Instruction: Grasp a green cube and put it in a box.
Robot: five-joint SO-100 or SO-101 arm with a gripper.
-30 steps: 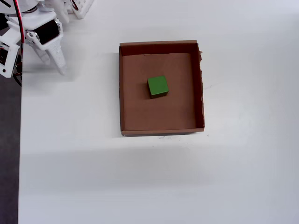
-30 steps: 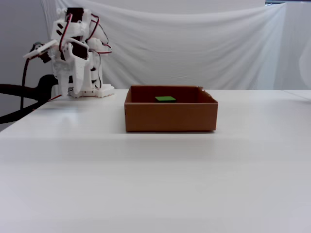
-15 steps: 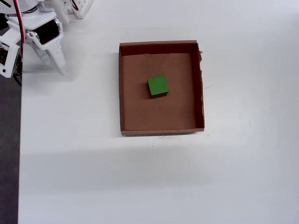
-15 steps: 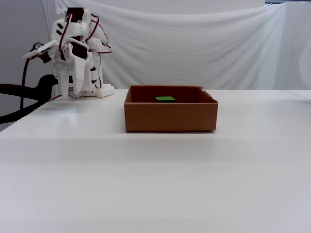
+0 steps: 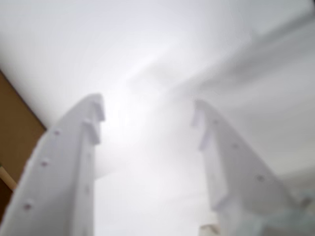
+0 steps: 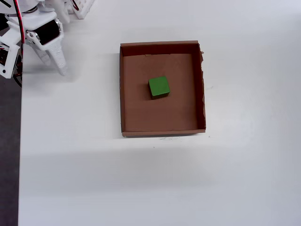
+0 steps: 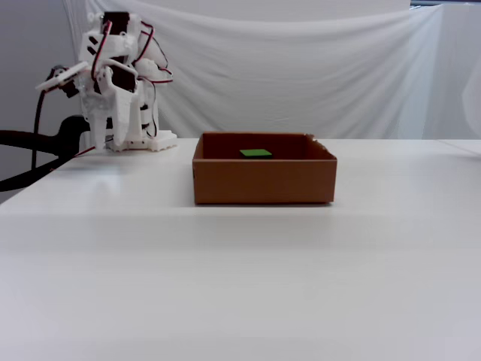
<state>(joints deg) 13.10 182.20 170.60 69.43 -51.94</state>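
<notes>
Overhead view: the green cube [image 6: 159, 87] was seen resting on the floor of the box [image 6: 123, 94], roughly central, clear of all four walls. One wall of the box – the right one in that view – was seen to be ragged near its upper corner. The gripper [image 6: 53, 67] was parked at the upper left corner of the table [image 6: 94, 179], well apart from the box, pointed down, nothing held. In the wrist view the gripper [image 5: 147, 115] was shown released – the two white fingers [image 5: 74, 162] were spread with only blurred white surface between them, and a brown strip was visible at the left edge. In the fixed view the arm [image 7: 113, 83] was folded up at the far left before a white curtain [image 7: 301, 68]; the top of the green cube [image 7: 256, 153] was just visible above the near wall of the box [image 7: 263, 180].
</notes>
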